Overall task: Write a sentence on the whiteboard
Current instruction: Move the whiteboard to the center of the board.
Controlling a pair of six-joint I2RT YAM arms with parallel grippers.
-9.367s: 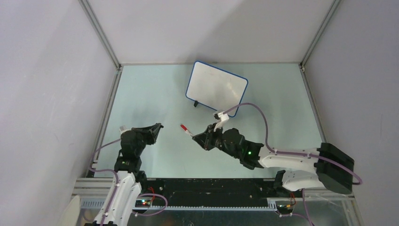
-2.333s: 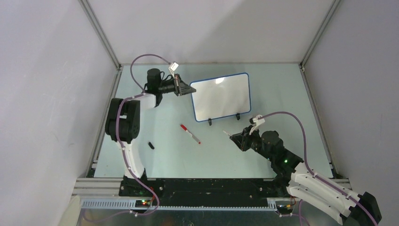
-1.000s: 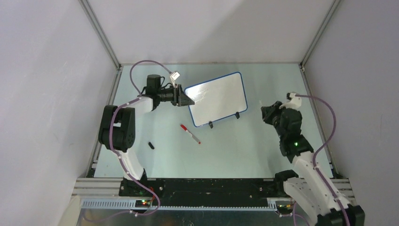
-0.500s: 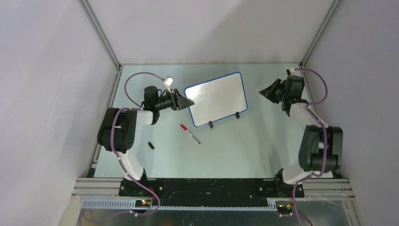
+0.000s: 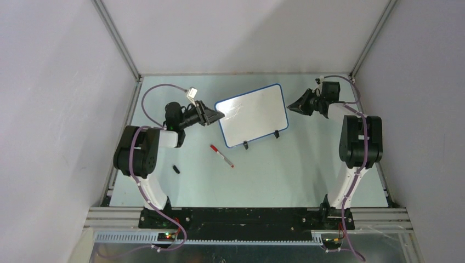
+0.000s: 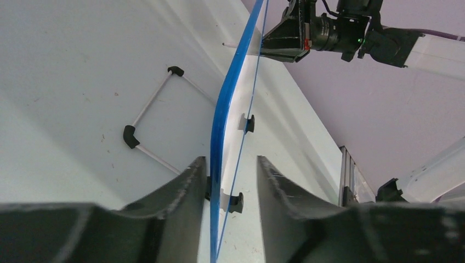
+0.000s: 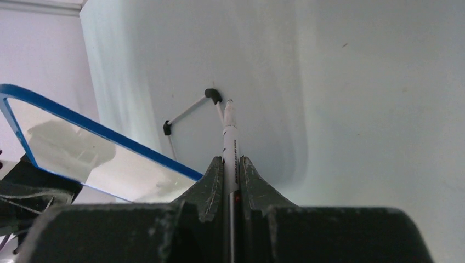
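Changed: the right arm has swung from the near side to the far right corner, bringing the right pincer [image 5: 293, 106] just beside the whiteboard [image 5: 255, 118]
Right pincer: closed on a white marker [image 7: 230, 143], tip pointing ahead
Left pincer [image 5: 216, 115]: astride the board's left rim, jaws apart, a gap on one side
Whiteboard: standing on its feet, mid-counter [image 5: 285, 170]
Meaning: likely steadying and approaching; writing not begun
Hard to make out: bright streaks near the left rim, glare or marks; no words readable; marker tip too small from above
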